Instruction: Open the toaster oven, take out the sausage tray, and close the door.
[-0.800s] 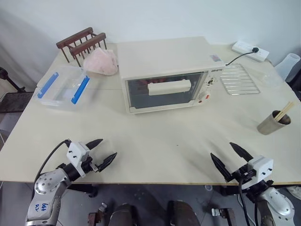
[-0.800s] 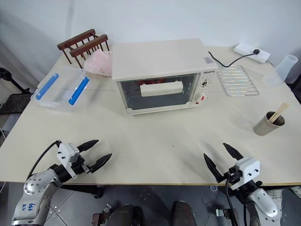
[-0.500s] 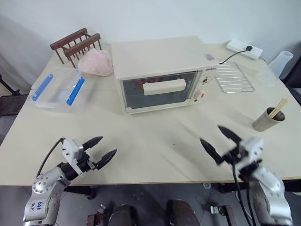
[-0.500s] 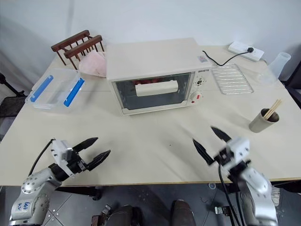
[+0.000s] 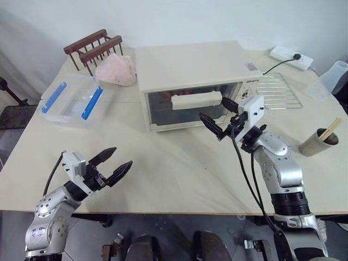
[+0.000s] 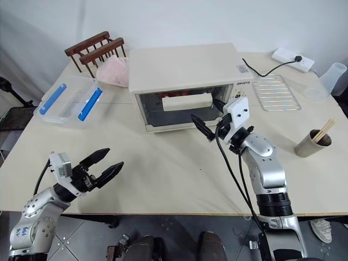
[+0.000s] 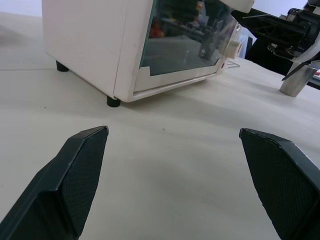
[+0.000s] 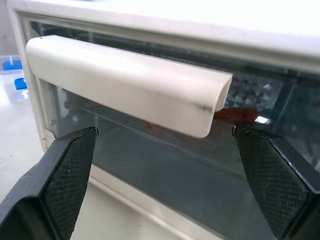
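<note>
On the left side of the table we see a clear box with blue clips (image 5: 73,100), a small wooden rack (image 5: 93,49) and a pink lump (image 5: 117,70). They are well away from the job, so we leave them alone.

Our left claw (image 5: 110,167) hangs low over the near edge of the table. Its two black fingers are spread wide and it holds nothing. It can wait there, out of the way.

In the middle sits the toaster oven (image 5: 193,81). Its door (image 5: 190,107) is shut. Through the glass we can make out something red inside, which we think is the sausage tray (image 8: 235,114), on a shelf behind the handle.

Our right claw (image 5: 220,114) is up in front of the door, just below the right end of the long handle (image 8: 125,82). Its fingers are wide apart and empty, not touching the handle yet.

To do this step well, we think we should put one finger over the bar and one under it, near the middle, not the end. Then we squeeze and pull down slowly, so the oven does not slide.

On the right lie a bare wire rack (image 5: 277,89) and a cup with sticks (image 5: 319,140).
</note>
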### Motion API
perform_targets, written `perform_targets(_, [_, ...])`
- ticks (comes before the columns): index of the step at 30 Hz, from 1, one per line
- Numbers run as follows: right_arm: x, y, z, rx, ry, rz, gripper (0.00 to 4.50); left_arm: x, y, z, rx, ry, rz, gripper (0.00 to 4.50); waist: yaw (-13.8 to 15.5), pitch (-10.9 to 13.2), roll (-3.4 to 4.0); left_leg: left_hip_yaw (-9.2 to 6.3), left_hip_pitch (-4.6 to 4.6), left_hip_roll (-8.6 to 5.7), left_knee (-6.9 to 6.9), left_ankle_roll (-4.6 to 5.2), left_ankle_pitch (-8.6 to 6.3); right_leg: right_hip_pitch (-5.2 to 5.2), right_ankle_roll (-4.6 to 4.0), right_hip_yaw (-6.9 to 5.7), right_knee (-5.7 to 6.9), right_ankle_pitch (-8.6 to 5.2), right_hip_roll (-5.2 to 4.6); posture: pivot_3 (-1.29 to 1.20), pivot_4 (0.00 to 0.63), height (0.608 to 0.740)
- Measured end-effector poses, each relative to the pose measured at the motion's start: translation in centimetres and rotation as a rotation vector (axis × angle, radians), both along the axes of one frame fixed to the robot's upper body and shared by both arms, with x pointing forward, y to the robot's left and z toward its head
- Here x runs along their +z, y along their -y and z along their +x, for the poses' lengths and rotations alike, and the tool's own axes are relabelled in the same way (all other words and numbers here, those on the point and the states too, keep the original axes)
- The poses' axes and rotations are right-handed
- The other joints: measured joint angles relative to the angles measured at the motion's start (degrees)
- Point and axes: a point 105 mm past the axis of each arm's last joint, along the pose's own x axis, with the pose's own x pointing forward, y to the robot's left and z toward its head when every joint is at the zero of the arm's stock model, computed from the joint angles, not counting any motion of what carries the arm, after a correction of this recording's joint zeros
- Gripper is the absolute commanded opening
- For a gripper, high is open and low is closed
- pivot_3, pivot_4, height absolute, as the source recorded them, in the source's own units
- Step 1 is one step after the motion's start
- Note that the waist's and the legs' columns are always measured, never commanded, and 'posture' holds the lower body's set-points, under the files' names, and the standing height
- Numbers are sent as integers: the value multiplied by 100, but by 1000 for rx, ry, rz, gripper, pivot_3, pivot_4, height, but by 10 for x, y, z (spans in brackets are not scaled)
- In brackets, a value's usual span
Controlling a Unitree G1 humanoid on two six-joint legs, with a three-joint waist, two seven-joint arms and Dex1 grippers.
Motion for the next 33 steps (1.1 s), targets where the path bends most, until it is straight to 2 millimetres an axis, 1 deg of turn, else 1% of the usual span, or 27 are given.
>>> perform_targets(5, [-8, -11, -28, 152, 34, -27, 4500, -7, -1, -4, 5, -25, -3, 4467, -2, 0, 0, 3, 0, 0, 0, 0, -3, 0, 2, -6, -4, 1, 0, 0, 150, 740])
perform_targets(7, [-10, -14, -34, 191, 43, -41, 4500, -7, 0, -5, 4, -27, -4, 4467, -2, 0, -1, 4, 1, 1, 3, 0, -3, 0, 2, -6, -4, 1, 0, 0, 150, 740])
perform_targets(10, [-14, -13, -46, 239, 92, -77, 4500, -6, 2, -2, 2, -16, -12, 4467, 11, 0, -1, 3, 1, 0, 5, -1, -2, 2, 2, -7, -3, 1, 0, 0, 150, 740])
perform_targets(14, [-21, -6, -55, 251, 137, -134, 4500, 6, 5, 5, -12, 27, -11, 4467, 4, 0, -2, 4, 1, -1, 5, -1, -2, 4, 2, -8, -4, 1, -1, 0, 150, 740])
perform_targets(18, [-31, 5, -51, 216, 90, -148, 4500, 5, 6, 5, -23, 21, -11, 4467, -18, 0, -2, 6, 5, 4, 3, -2, -1, 3, 2, -10, -3, 1, 2, 0, 150, 740])
perform_targets(20, [-31, 12, -42, 155, 69, -132, 4500, 4, 6, 5, -29, 16, -10, 4467, -17, 0, -2, 7, 6, 5, 5, -4, 0, 4, 2, -9, -2, 1, 2, 0, 150, 740])
perform_targets(22, [-27, 17, -34, 99, 65, -109, 4500, 3, 5, 5, -38, 9, -6, 4467, -12, 0, -2, 7, 6, 5, 6, -4, 0, 3, 2, -9, -2, 1, 2, 0, 150, 740])
perform_targets(26, [-12, 15, -22, 65, 98, -80, 4500, 0, 7, 5, -55, -1, -8, 4467, -11, 0, -2, 7, 5, 5, 6, -4, 0, 3, 2, -8, -2, 1, 2, 0, 150, 740])
perform_targets(29, [-1, 11, -19, 77, 139, -68, 4500, 0, 12, 6, -78, -2, -6, 4467, -9, 0, -2, 6, 5, 5, 5, -4, 0, 3, 2, -9, -2, 1, 2, 0, 150, 740])
perform_targets(33, [3, 5, -18, 94, 161, -51, 4500, 2, 14, 6, -91, 13, -5, 4467, -5, 0, -2, 6, 4, 5, 5, -4, 0, 3, 2, -9, -3, 1, 2, 0, 150, 740])
